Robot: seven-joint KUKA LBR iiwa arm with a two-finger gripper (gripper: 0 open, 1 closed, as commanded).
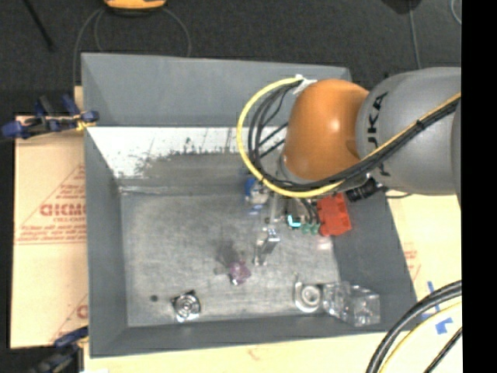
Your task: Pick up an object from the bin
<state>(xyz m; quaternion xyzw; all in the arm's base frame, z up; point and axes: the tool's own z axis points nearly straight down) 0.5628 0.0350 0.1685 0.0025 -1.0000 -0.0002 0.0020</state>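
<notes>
Orange wrist cover (326,130), gripper (264,249) beneath, small purple piece (239,272) just lower-left

1 small purple-pink lump (238,271). 2 round silvery metal pieces by the front wall, the left one (186,306) and the right one (308,295). 1 clear crumpled plastic piece (355,305).

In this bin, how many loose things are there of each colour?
Silver metal pieces: 2
Clear plastic piece: 1
Purple piece: 1
Total: 4 in sight; the arm covers some floor.
</notes>
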